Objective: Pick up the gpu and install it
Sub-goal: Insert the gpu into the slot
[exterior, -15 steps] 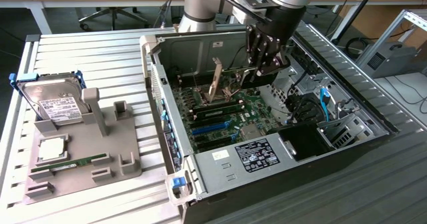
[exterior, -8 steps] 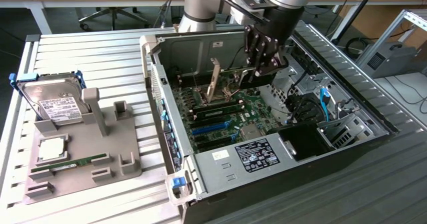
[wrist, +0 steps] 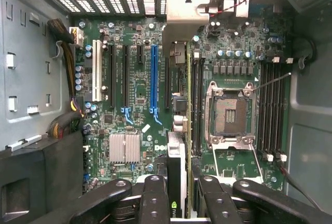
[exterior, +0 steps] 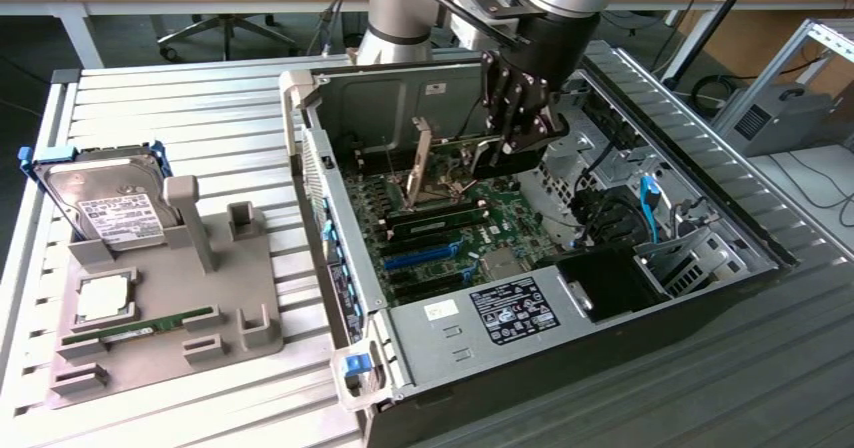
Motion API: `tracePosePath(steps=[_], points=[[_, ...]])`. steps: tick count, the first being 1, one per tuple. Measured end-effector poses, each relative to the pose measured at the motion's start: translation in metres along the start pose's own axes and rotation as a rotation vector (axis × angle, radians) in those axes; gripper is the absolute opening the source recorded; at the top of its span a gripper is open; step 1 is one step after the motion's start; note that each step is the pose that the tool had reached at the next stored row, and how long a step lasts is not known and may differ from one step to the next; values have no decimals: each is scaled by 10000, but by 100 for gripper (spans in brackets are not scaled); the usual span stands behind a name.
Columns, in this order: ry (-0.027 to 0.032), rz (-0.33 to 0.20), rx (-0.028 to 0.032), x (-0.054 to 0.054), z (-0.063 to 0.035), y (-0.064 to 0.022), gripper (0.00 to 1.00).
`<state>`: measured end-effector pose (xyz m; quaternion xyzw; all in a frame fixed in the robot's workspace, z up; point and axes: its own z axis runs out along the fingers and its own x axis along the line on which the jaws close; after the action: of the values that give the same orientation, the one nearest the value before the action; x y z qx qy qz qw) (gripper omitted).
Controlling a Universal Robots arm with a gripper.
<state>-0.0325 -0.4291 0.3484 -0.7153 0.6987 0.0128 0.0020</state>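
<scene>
The gripper [exterior: 518, 151] is reaching down into the open computer case [exterior: 467, 358] and pinching the gpu [wrist: 177, 154] between its fingers [wrist: 155, 195]. The card is standing on edge over the motherboard [wrist: 137, 86], between the blue slot [wrist: 154, 79] and the CPU socket [wrist: 230, 112]. Its long axis is running parallel to that slot, and its silver bracket [wrist: 181, 14] is pointing at the case's vented rear wall.

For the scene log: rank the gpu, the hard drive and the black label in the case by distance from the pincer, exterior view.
1. gpu: held in the pincer, above the motherboard.
2. black label: inside the case, toward the viewer.
3. hard drive: on the grey stand, the exterior view's left.
</scene>
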Motion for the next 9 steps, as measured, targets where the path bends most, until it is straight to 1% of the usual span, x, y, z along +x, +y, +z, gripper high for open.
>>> tracePosePath(steps=[4, 9], points=[[-1, 2, 1, 0, 8, 1, 27], [-1, 1, 1, 1, 46, 0, 27]])
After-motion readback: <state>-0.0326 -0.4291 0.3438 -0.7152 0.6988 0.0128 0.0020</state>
